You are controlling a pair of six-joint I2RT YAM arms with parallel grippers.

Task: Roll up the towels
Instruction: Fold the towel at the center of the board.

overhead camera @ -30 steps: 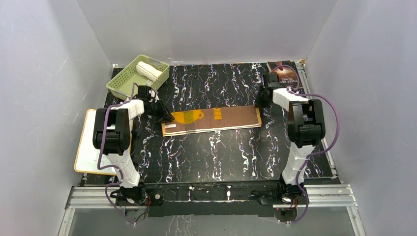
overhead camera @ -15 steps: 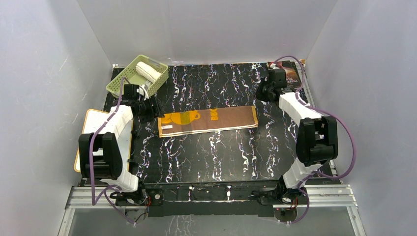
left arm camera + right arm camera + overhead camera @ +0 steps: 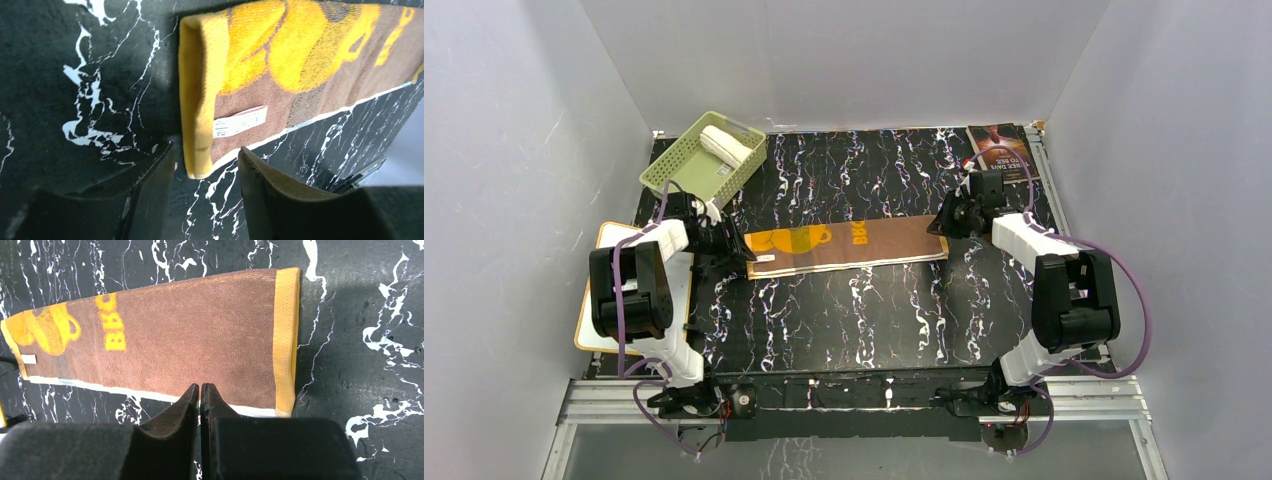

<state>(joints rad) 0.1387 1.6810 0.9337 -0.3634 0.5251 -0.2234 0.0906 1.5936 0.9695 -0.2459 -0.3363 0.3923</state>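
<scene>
The mustard-yellow and brown towel [image 3: 854, 242] lies flat and unrolled across the middle of the table, printed with a cup and letters. My left gripper [image 3: 732, 244] is at its left end. In the left wrist view that gripper [image 3: 206, 152] is open, with the near corner of the towel's [image 3: 310, 65] folded yellow hem between the fingers but not pinched. My right gripper [image 3: 942, 224] is at the right end, and in the right wrist view it [image 3: 200, 386] is shut, its tips over the towel's [image 3: 200, 335] near edge. The cream-white towel [image 3: 724, 146] lies rolled in the green basket [image 3: 679, 172].
The basket sits at the back left corner of the black marbled mat. A dark-covered book [image 3: 1002, 148] lies at the back right, behind my right gripper. A white board [image 3: 609, 290] rests on the mat's left edge beside the left arm.
My left gripper opened and is now closing at the towel's left corner. The towel shifted a little left. My right gripper came forward from near the book to the towel's right end.
</scene>
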